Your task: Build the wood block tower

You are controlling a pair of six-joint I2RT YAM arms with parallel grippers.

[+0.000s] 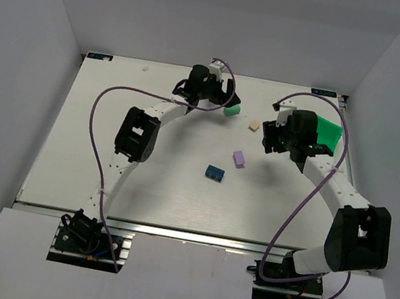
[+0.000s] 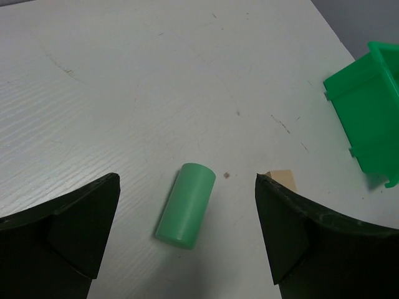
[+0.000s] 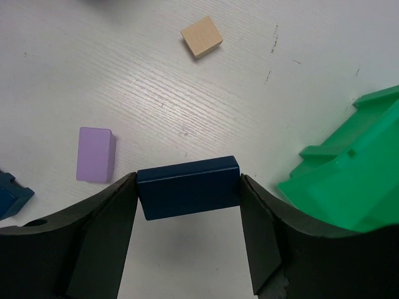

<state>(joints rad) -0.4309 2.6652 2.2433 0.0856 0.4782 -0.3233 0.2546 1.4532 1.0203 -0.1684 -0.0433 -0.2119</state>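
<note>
My right gripper (image 3: 188, 190) is shut on a dark blue block (image 3: 188, 187) and holds it above the table; from above the gripper (image 1: 282, 142) sits right of centre. A lilac block (image 3: 95, 154) (image 1: 239, 158) lies on its left, a cream block (image 3: 201, 36) (image 1: 254, 126) farther off, and another dark blue block (image 1: 215, 172) (image 3: 9, 193) at mid-table. My left gripper (image 2: 187, 240) (image 1: 220, 99) is open over a mint green cylinder (image 2: 186, 205) lying on its side between the fingers, not touched. The cylinder shows from above (image 1: 231, 112). The cream block's corner (image 2: 282, 179) peeks past the right finger.
A bright green plastic bin (image 1: 329, 135) stands at the right behind my right gripper; it also shows in the right wrist view (image 3: 349, 180) and the left wrist view (image 2: 368, 112). White walls enclose the table on three sides.
</note>
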